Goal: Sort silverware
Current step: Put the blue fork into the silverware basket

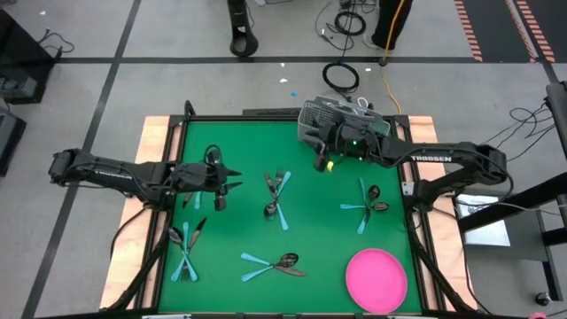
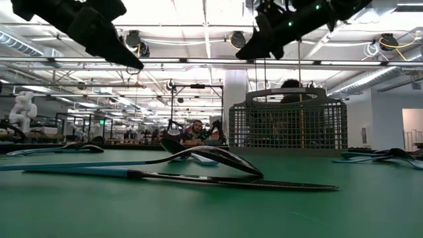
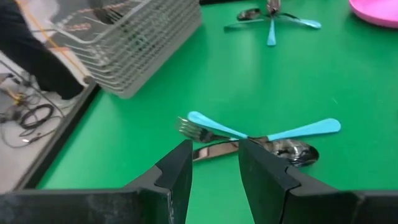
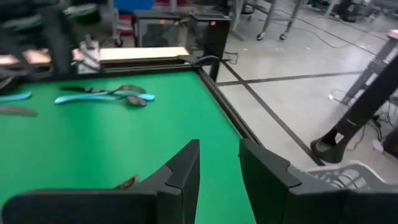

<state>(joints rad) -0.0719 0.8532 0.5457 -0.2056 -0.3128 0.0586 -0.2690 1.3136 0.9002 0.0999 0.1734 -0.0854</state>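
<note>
The silverware lies in several small heaps on the green table: one at the middle [image 1: 277, 199], one to the right [image 1: 368, 206], one near the left [image 1: 186, 248], one at the near middle [image 1: 275, 263]. Each piece has a light blue handle and a dark head. My left gripper [image 1: 223, 183] hovers open and empty left of the middle heap [image 3: 249, 134]. My right gripper [image 1: 321, 161] hangs open and empty in the air beside the grey mesh caddy [image 1: 332, 120], which stands at the far edge. In its wrist view the right gripper [image 4: 219, 174] has nothing between its fingers.
A pink round plate [image 1: 376, 279] lies at the near right corner. The caddy [image 2: 287, 125] rises at the back of the table. Bare green cloth lies between the heaps. The table's wooden rim [image 1: 155, 133] borders the cloth; cables lie on the floor beyond.
</note>
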